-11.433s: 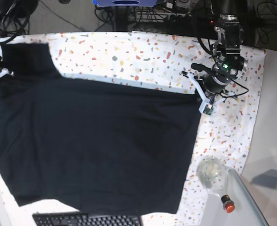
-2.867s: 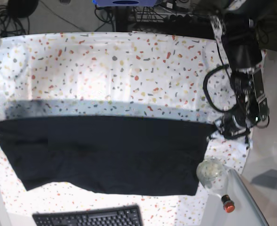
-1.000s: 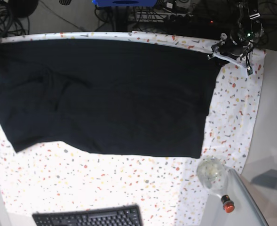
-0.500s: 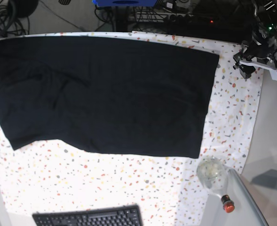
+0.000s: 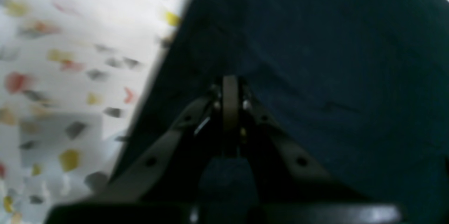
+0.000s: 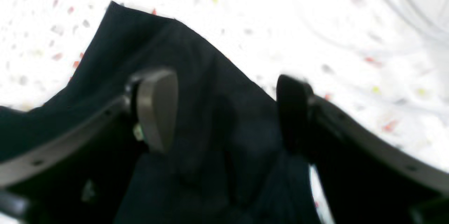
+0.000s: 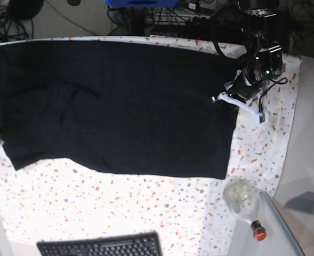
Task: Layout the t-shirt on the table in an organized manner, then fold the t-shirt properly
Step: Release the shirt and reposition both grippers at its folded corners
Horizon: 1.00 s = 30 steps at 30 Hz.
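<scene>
The black t-shirt (image 7: 119, 101) lies spread flat over the far half of the speckled table (image 7: 146, 208), and its left edge runs off the frame. My left gripper (image 7: 226, 98) sits at the shirt's right edge. In the left wrist view it (image 5: 229, 92) is shut, with its tips over the dark cloth (image 5: 333, 59). I cannot tell whether cloth is pinched. My right gripper (image 6: 224, 112) is open, and its two pads straddle a raised fold of the shirt (image 6: 196, 87) near a cloth corner. In the base view this gripper is all but out of frame at the left.
A clear glass bowl (image 7: 241, 196) and a small red-topped object (image 7: 258, 232) stand at the near right. A black keyboard (image 7: 101, 246) lies at the front edge. Cables and equipment line the back. A plain grey surface (image 7: 311, 160) borders the table on the right.
The left gripper has moved from the table's far right edge back onto the shirt's right edge. Before that, the shirt was carried from the near half to the far half of the table.
</scene>
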### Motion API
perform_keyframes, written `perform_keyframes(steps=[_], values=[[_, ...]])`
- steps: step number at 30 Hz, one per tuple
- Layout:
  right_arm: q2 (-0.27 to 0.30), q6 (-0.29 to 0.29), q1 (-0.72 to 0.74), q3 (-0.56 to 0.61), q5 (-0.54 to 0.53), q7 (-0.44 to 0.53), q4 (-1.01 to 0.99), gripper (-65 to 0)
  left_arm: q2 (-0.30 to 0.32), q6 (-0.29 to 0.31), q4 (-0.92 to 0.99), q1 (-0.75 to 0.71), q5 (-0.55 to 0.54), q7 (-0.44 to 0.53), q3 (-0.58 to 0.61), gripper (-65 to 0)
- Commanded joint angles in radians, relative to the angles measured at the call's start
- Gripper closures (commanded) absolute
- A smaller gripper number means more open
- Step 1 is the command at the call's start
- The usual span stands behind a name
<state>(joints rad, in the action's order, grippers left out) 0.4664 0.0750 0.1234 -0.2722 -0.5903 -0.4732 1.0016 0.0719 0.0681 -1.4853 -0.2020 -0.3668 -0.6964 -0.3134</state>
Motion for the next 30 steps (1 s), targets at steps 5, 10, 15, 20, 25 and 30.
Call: perform_keyframes(steps=[5, 10, 15, 20, 25, 30], values=[[0.059, 0.076, 0.193, 0.190, 0.000, 0.175, -0.293, -42.5, 0.009, -0.003, 0.053, -0.035, 0.144, 0.103, -0.008, 0.0], [0.059, 0.102, 0.270, 0.310, 0.000, 0.330, -0.448, -42.6, 0.015, -0.003, -0.002, -0.081, 0.139, 0.111, -0.025, 0.0], [0.051, 0.102, 0.325, 0.417, 0.000, 0.414, -0.568, -42.6, 0.007, -0.001, -0.056, -0.075, 0.139, 0.093, -0.089, 0.0], [0.050, 0.102, 0.328, 0.482, 0.000, 0.482, -0.594, -42.0, 0.016, 0.000, -0.131, -0.096, 0.139, 0.086, -0.097, 0.0], [0.030, 0.101, 0.328, 0.485, 0.000, 0.515, -0.648, -41.7, 0.010, 0.005, -0.171, -0.118, 0.139, 0.086, -0.171, 0.0], [0.022, 0.101, 0.328, 0.489, 0.000, 0.554, -0.689, -29.0, 0.015, 0.005, -0.165, -0.133, 0.139, 0.086, -0.244, 0.0]])
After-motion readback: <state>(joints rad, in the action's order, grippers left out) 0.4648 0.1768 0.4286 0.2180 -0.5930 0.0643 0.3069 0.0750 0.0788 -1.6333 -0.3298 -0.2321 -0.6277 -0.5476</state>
